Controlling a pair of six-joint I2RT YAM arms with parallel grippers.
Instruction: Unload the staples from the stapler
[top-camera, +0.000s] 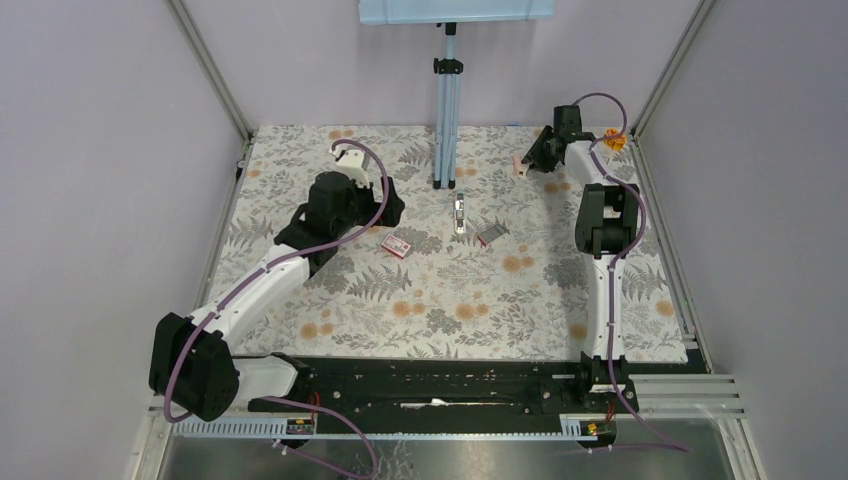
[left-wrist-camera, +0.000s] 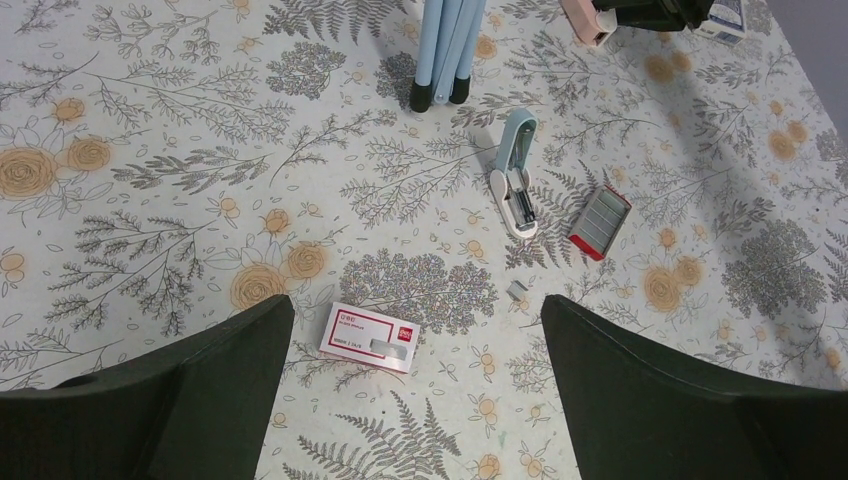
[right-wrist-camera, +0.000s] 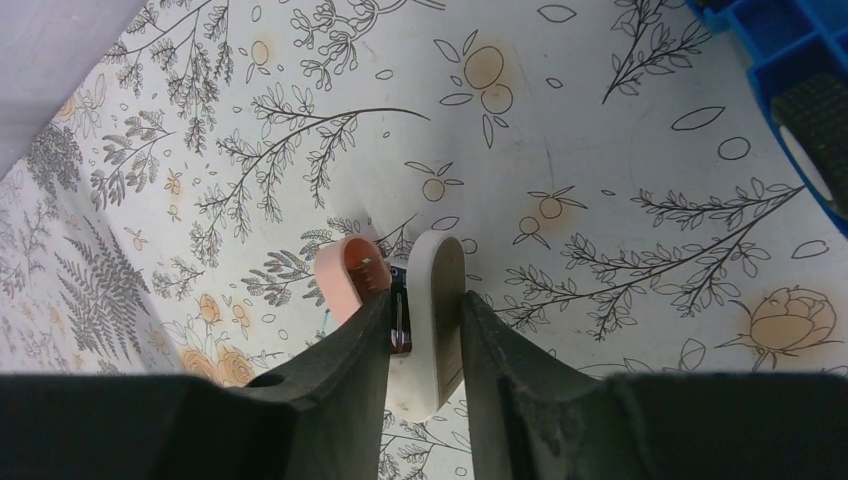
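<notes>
Stapler (left-wrist-camera: 512, 185) between staple box (left-wrist-camera: 370, 337) and tray (left-wrist-camera: 600, 222) (pole (left-wrist-camera: 445, 50) behind)

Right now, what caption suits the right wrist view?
Right hand straddles white arm of opened pink-and-white plastic stapler on floral tablecloth.

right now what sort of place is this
Probably a robot lab test cell: left arm and right arm bolted to a rail, plain walls on an aluminium frame, floral cloth with an opened stapler.
</notes>
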